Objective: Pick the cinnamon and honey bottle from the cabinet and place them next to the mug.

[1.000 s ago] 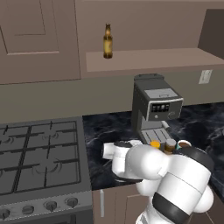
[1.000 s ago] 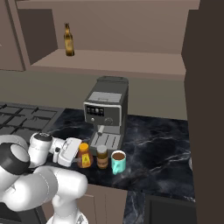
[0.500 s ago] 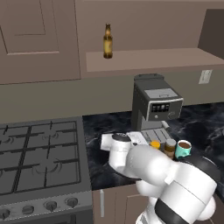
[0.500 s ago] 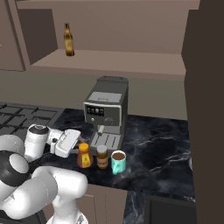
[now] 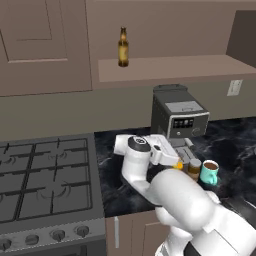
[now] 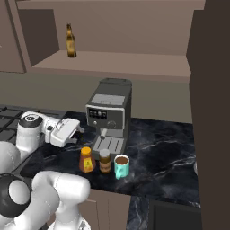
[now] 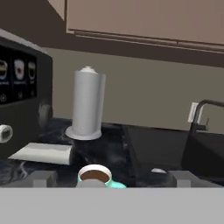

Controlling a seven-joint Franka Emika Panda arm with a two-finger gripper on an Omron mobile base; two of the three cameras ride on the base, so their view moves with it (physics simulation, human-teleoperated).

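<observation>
One honey bottle point(image 6: 86, 159), one cinnamon jar point(image 6: 105, 161) and one mug point(image 6: 121, 165) stand in a row on the tabletop, all just beyond the jaws. One coffee machine point(image 6: 109, 114) stands behind them. One dark long-necked bottle point(image 6: 70, 41) is on the shelf point(image 6: 134, 63) high above the jaws. One paper-towel roll point(image 7: 88, 103) and one tap point(image 7: 201, 114) lie ahead of the jaws, past the mug. One stove point(image 5: 42, 177) sits to the far side, with four knobs point(image 5: 57, 234) visible along its front.
</observation>
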